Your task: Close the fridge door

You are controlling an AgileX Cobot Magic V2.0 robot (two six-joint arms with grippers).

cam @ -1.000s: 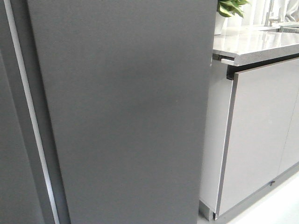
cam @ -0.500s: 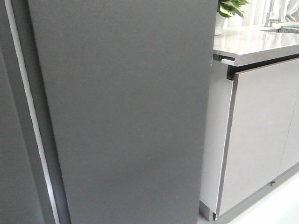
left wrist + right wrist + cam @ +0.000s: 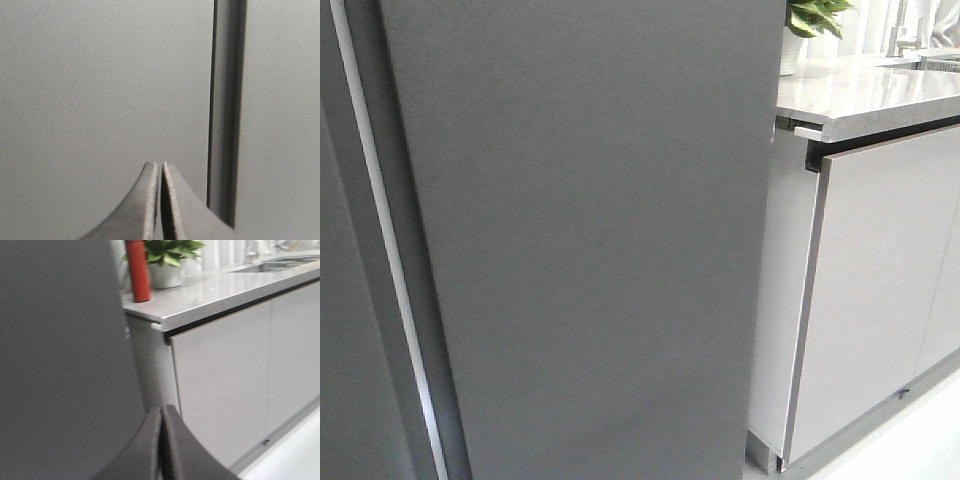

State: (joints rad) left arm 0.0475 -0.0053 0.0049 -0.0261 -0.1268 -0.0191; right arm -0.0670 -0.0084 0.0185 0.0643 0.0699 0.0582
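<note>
The fridge door (image 3: 590, 240) fills the middle of the front view with its matte dark grey outer face; its white lining and bins are hidden. Neither gripper shows in the front view. In the right wrist view the door's dark face (image 3: 60, 365) fills one side. My right gripper (image 3: 161, 409) is shut and empty, close to the door's edge beside the cabinet. In the left wrist view my left gripper (image 3: 160, 165) is shut and empty. It points at a flat grey face (image 3: 100, 90) close ahead, next to a dark vertical seam (image 3: 227, 110).
A plain dark grey panel (image 3: 345, 330) with a silver strip (image 3: 390, 260) stands left of the door. Light grey cabinet doors (image 3: 880, 290) under a pale countertop (image 3: 860, 95) stand to the right, with a potted plant (image 3: 167, 260) and a red bottle (image 3: 137, 270) on top.
</note>
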